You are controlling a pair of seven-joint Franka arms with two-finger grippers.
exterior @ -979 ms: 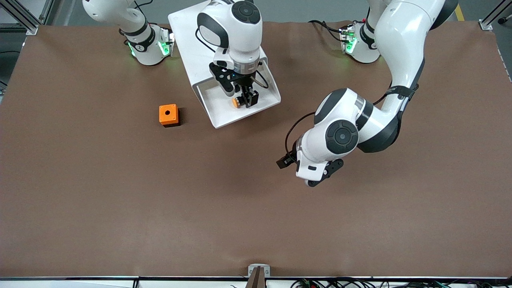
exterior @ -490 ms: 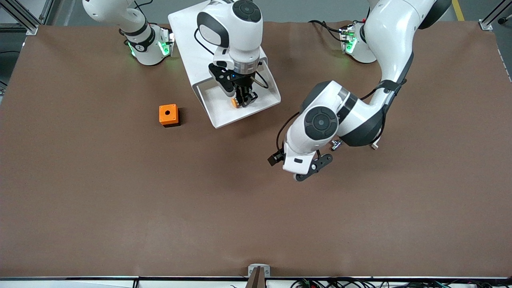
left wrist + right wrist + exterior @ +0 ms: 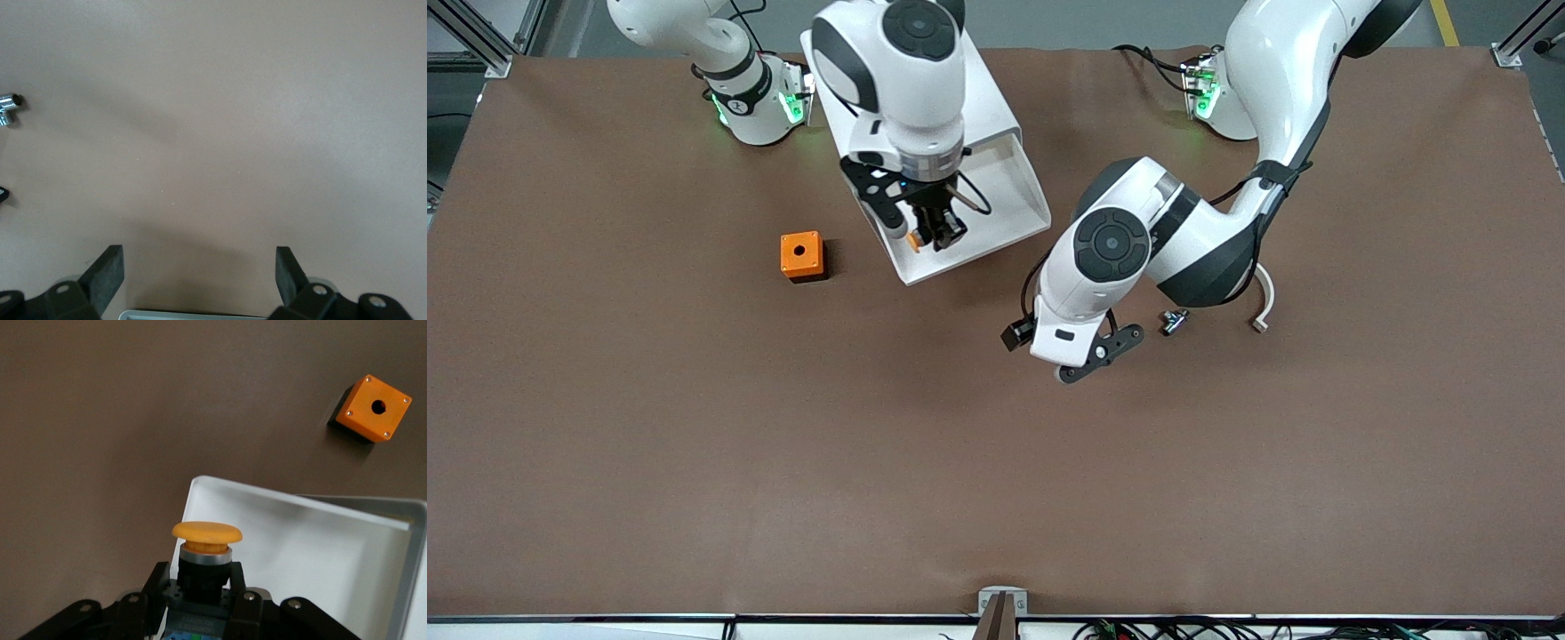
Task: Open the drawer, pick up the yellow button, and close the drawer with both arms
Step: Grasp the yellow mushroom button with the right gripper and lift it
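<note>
The white drawer (image 3: 1005, 200) stands pulled open from its white cabinet (image 3: 987, 98). My right gripper (image 3: 929, 233) is shut on the button (image 3: 913, 239) and holds it above the drawer's edge that faces the orange cube. In the right wrist view the button's orange cap and black body (image 3: 205, 550) sit between the fingers of the right gripper (image 3: 200, 581), over the drawer's corner (image 3: 300, 540). My left gripper (image 3: 1085, 363) hangs over bare table near the drawer's front. The left wrist view shows the left gripper (image 3: 198, 270) open and empty.
An orange cube with a round hole (image 3: 801, 255) sits on the table toward the right arm's end and also shows in the right wrist view (image 3: 373, 407). A small metal part (image 3: 1172, 320) and a white curved piece (image 3: 1263, 307) lie under the left arm.
My right gripper has closed on the button, lifted it out of the drawer and moved it toward the orange cube. My left arm has swung closer to the drawer's front.
</note>
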